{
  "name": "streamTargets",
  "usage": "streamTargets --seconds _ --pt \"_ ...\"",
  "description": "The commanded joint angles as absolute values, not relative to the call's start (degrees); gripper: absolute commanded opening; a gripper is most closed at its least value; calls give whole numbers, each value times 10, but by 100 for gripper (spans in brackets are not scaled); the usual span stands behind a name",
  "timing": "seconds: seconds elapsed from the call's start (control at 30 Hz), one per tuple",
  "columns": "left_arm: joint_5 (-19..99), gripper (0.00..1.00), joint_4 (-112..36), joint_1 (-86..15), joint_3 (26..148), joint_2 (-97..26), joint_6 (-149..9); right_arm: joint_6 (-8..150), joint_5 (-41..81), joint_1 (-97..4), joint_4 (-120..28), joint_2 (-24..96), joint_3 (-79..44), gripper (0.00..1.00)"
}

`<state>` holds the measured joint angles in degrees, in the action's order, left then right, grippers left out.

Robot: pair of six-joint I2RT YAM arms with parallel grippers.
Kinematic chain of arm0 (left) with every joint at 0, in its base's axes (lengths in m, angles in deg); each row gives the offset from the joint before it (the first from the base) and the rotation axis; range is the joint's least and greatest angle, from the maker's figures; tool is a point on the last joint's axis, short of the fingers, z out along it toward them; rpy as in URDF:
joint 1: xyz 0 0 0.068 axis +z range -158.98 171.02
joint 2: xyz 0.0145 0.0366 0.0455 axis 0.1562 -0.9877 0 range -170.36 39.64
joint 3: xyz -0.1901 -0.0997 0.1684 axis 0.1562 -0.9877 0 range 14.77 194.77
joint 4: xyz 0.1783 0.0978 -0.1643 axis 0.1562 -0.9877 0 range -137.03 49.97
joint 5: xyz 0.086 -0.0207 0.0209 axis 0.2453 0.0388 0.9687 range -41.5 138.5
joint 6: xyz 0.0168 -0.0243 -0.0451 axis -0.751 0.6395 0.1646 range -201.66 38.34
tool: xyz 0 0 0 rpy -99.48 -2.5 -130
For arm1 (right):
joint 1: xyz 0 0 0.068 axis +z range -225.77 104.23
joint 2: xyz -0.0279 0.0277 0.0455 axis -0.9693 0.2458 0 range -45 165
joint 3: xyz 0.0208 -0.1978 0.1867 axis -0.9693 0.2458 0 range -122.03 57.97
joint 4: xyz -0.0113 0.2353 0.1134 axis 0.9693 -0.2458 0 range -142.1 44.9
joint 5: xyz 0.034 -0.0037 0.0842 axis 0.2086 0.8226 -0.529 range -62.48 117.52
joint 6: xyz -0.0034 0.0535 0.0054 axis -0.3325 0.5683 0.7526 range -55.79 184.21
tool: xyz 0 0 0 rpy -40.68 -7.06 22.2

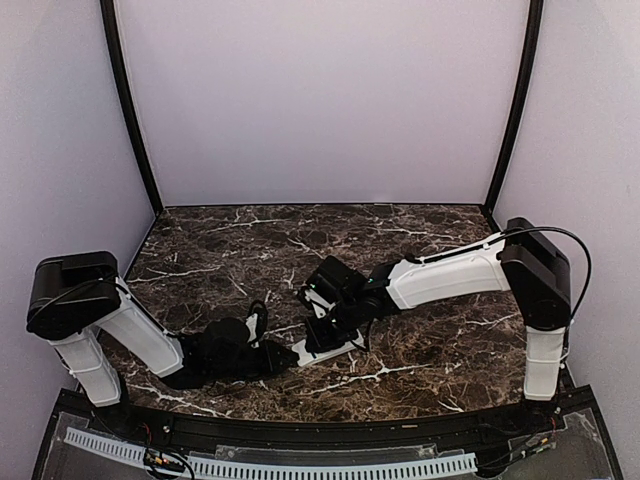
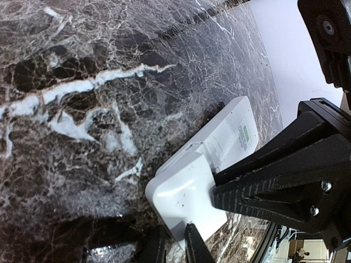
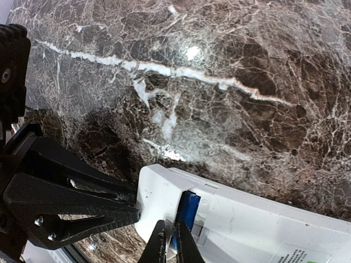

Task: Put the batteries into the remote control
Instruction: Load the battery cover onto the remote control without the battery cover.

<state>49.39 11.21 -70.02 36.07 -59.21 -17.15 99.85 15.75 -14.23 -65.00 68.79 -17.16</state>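
Spotter: Where does the remote [image 2: 189, 194] lie?
Operator: Flat on the marble counter [image 1: 400, 240], about midway across its near half, at a slant, battery bay facing up. A broad stretch of counter lies between it and the back wall [image 1: 320, 100]. It is well apart from the side walls [image 1: 60, 150].
Spotter: And the front edge?
Operator: The black rail [image 1: 380, 432] along the front runs near it, much closer than the back wall.
Spotter: Left pincer?
Operator: The left pincer [image 2: 174, 247] is closed on the remote's rounded near end, a fingertip on either side of the corner.
Spotter: Right one?
Operator: The right pincer [image 3: 171, 246] reaches in from the right over the bay. Its tips are nearly together, pinching the lower end of the blue battery [image 3: 189, 208]. The battery sits tilted in the bay, just inside the remote's end edge.
Spotter: Room between the two?
Operator: Hardly any; both pincers crowd that one end. The far end, with its green-printed label [image 2: 243, 133], lies uncovered.
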Motion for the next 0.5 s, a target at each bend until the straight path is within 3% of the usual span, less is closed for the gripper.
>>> streamTargets --seconds 0.0,0.47 --pt "487 13 42 -705 350 -612 -180 992 171 -135 -662 695 -180 6" --pt "494 15 42 -705 344 -600 -183 981 191 -136 -687 677 -189 8"
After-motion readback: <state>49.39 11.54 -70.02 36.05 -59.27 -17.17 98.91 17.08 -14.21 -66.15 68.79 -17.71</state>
